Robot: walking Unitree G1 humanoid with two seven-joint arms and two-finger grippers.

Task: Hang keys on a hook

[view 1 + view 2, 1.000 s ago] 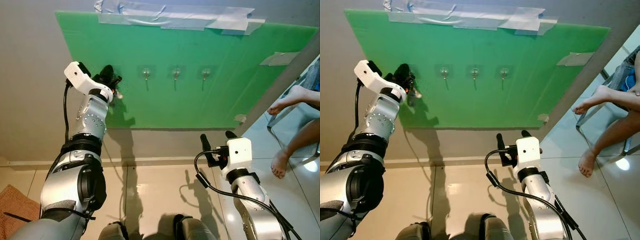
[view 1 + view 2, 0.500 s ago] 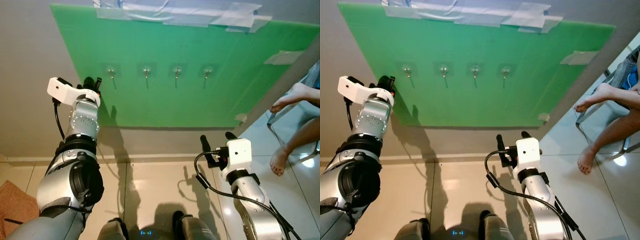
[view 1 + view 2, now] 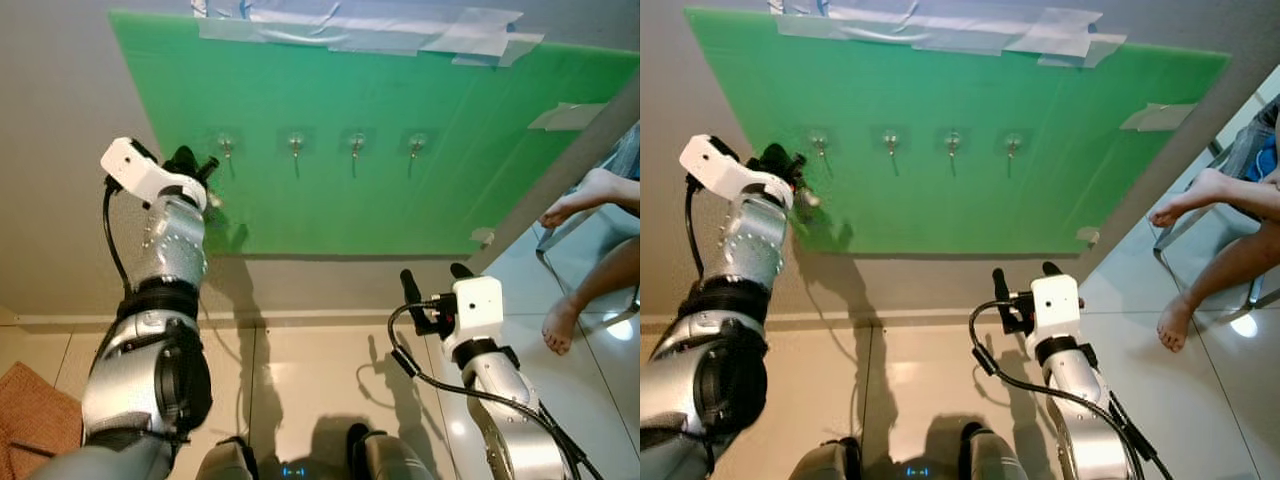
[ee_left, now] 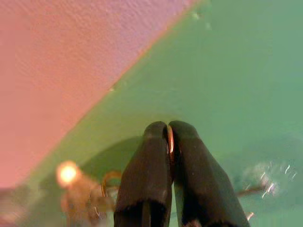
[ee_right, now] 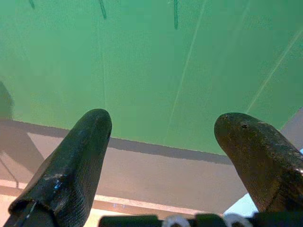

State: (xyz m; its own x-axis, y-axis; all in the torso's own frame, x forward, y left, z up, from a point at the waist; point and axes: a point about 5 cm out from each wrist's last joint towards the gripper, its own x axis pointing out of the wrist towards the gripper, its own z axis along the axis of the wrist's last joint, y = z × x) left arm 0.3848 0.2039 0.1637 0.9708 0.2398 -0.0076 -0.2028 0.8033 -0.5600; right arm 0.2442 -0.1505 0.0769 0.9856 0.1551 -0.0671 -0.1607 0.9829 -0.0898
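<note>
a: what's the board made of?
b: a smooth green sheet (image 3: 380, 110) taped to a grey wall with silvery tape (image 3: 360, 28) along its top edge. four small clear-backed metal hooks (image 3: 356, 144) sit in a row across its upper middle. below it lies a glossy pale tiled floor (image 3: 320, 370).
a: and the keys?
b: the left gripper (image 4: 169, 142), at the left of the frame, has its black fingers pressed together on a thin brass-coloured key ring (image 4: 170, 140). the keys (image 3: 213, 201) dangle just under it, below and left of the leftmost hook (image 3: 227, 145), not on it.
a: the other arm?
b: the right gripper (image 5: 161, 137) at lower right is spread wide, holding nothing. a person's bare feet (image 3: 575, 255) show at the right edge. no writing can be read.
</note>
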